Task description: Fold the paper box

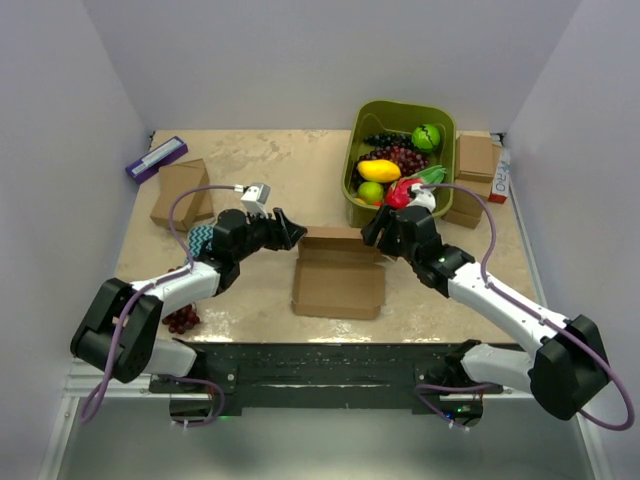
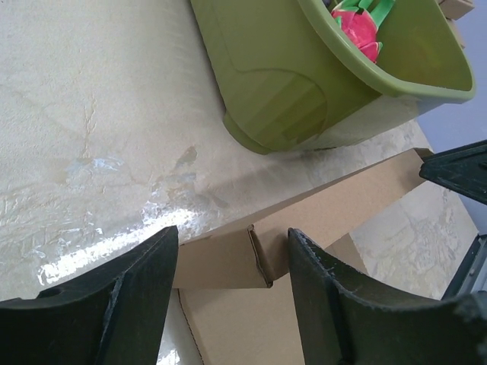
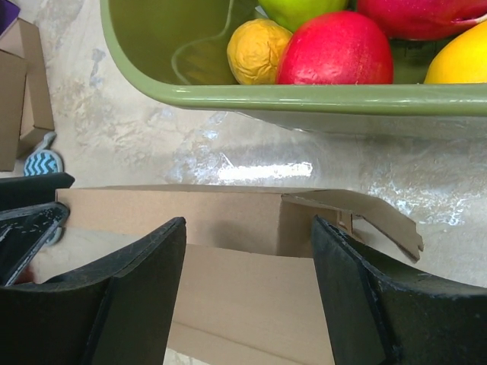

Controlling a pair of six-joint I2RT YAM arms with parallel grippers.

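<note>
The paper box (image 1: pixel 340 280) lies open in the middle of the table, a flat brown cardboard mailer with its far wall raised. My left gripper (image 1: pixel 290 232) is closed on the far left corner of the box. In the left wrist view its jaws (image 2: pixel 232 236) grip the folded corner flap (image 2: pixel 221 262) from either side. My right gripper (image 1: pixel 372 230) is open at the far right corner. In the right wrist view (image 3: pixel 249 228) it faces the raised wall (image 3: pixel 190 217), and a loose side flap (image 3: pixel 373 213) sticks out to the right.
A green bin (image 1: pixel 400 150) full of toy fruit stands just behind the box. Smaller brown boxes sit at far left (image 1: pixel 182 190) and far right (image 1: pixel 475 165). A purple item (image 1: pixel 155 158) lies at the back left, and dark grapes (image 1: pixel 182 318) lie by the left arm.
</note>
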